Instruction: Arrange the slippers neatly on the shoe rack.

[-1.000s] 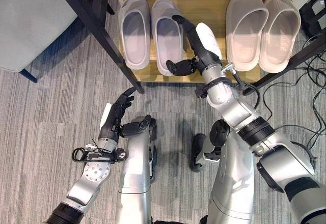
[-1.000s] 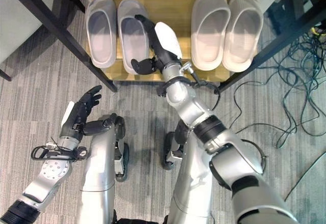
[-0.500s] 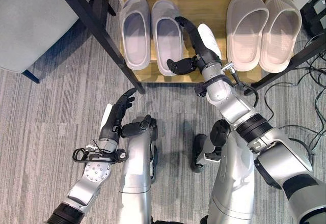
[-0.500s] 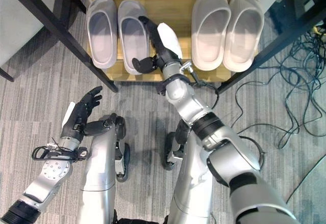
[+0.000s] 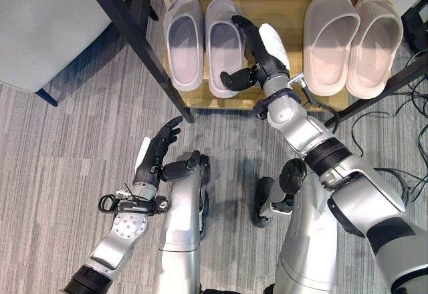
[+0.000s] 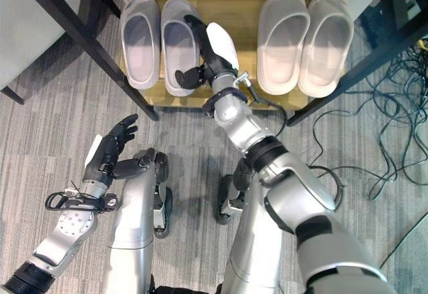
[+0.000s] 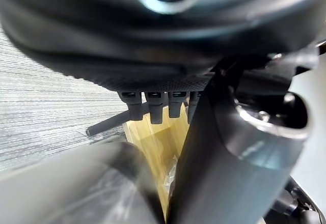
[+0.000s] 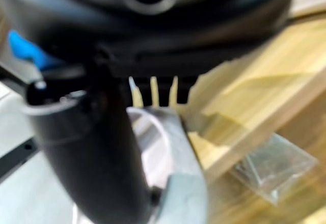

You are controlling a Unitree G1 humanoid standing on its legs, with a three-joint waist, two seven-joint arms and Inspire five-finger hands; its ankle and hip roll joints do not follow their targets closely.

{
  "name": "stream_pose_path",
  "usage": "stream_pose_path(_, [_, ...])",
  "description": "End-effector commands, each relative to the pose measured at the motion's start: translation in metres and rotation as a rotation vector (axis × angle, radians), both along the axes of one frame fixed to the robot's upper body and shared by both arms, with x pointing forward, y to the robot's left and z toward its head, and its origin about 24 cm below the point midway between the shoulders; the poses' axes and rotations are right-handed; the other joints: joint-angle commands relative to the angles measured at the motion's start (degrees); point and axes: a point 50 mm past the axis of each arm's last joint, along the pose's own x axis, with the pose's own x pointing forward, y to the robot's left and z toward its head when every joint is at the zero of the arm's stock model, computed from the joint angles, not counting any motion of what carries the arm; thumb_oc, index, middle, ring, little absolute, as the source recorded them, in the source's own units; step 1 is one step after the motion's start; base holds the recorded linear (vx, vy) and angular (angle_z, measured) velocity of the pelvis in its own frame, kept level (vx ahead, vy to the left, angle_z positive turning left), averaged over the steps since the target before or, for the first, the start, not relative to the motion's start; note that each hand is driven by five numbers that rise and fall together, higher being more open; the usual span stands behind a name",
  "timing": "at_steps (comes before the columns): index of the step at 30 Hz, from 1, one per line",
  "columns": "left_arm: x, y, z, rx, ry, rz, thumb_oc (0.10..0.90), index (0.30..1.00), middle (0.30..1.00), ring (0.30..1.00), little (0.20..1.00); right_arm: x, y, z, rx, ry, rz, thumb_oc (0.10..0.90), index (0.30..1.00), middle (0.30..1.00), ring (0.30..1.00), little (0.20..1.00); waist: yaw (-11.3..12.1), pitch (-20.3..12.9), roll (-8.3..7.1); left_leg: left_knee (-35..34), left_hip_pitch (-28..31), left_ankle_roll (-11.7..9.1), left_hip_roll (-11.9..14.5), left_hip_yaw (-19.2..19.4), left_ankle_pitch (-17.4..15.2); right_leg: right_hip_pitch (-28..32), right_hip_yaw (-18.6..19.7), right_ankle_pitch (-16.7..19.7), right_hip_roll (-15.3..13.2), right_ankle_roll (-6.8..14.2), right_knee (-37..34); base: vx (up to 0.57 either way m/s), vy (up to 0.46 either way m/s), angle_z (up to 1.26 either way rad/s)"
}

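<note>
right hand open beside lilac slipper, on shoe rack

Free: bare shelf strip between your two slipper pairs, partly taken by right hand | Blocked: black rack legs at both sides | Open: carpet around left hand

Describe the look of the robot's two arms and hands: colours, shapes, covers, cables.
Both arms are silver-grey, built of rounded metal segments joined by black ring-shaped collars. Each ends in a dark hand: the left hand and the right hand both have black fingers and a white cover along the back. A thin black cable loops at each wrist, beside a small metal fitting. The right arm's upper segment is bulkier, with a black band.
</note>
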Motion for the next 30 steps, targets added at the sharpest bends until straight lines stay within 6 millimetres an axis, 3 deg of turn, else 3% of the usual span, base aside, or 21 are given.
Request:
stream_pose_path(1, [-0.014,-0.016,0.006,-0.021,-0.056,-0.102,0.800,0.900,0.900,0.900,0.900,-0.018,0.042,0.073,0.017,-0.260,0.132,0.800,0.900,0.900,0.900,0.900,3.4,-2.1,0.13,2.8,-6.8,2.7,-3.0,-0.4,0.8,4.7,3.4,-11.1,-2.3,-3.0,13.5,0.00,0.000,0.00])
stream_pose_path(22, [-0.018,-0.014,0.002,-0.016,-0.039,-0.109,0.800,0.900,0.900,0.900,0.900,-0.010,0.028,0.079,-0.046,-0.274,0.050,0.800,0.900,0.900,0.900,0.900,3.6,-2.1,0.24,2.5,-6.8,2.7,-2.9,0.2,0.8,4.7,4.3,-11.0,-2.6,-2.7,13.9,0.00,0.000,0.00])
stream_pose_path(30, [-0.018,-0.011,0.002,-0.019,-0.040,-0.087,0.800,0.900,0.900,0.900,0.900,-0.026,0.021,0.098,0.012,-0.390,0.091,0.800,0.900,0.900,0.900,0.900,2.9,-2.1,-0.18,2.6,-6.8,2.6,-3.0,0.3,1.2,4.7,4.4,-11.1,-2.5,-2.9,14.1,0.00,0.000,0.00])
